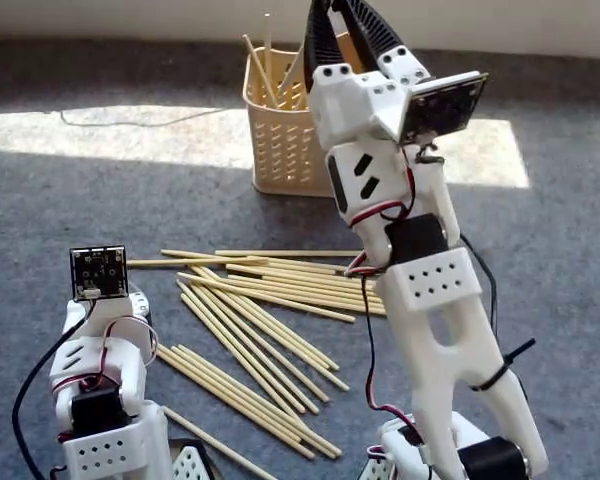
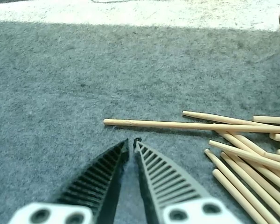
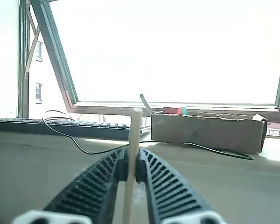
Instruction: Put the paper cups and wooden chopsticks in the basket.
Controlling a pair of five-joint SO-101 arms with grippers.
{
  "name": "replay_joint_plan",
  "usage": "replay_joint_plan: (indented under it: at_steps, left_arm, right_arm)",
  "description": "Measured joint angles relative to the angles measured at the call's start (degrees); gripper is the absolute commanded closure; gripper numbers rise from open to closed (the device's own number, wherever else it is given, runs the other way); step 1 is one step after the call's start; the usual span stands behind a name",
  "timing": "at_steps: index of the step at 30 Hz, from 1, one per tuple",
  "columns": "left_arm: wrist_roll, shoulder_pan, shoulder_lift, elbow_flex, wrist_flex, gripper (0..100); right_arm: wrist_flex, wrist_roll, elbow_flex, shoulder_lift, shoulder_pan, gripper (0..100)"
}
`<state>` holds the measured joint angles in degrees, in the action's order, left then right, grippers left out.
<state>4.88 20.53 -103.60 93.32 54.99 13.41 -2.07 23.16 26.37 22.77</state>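
Right gripper [image 3: 132, 156] is clenched on one pale wooden chopstick [image 3: 135, 126], up by the cream slotted plastic basket [image 1: 285, 150]. I'd centre over the opening and point the tip down before releasing. Left gripper [image 2: 132, 143] is closed on nothing, beside the loose chopsticks [image 1: 270, 310].

The basket [image 1: 280, 150] stands at the far side of the tabletop [image 1: 130, 210], with standing chopsticks [image 1: 263, 70] in it. The right claw [image 3: 133, 159] holds a single chopstick [image 3: 135, 130] above the basket. The loose chopsticks [image 1: 270, 310] lie before it, right of the left claw [image 2: 131, 142].

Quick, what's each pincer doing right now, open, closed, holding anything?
Left pincer: closed, holding nothing.
Right pincer: closed on a wooden chopstick.
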Motion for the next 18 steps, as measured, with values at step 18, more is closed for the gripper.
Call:
replay_joint_plan:
  at_steps: [18]
  left_arm:
    - [0.0, 0.0, 0.0, 0.0, 0.0, 96]
  right_arm:
    - [-1.6, -0.7, 0.0, -5.8, -0.4, 93.1]
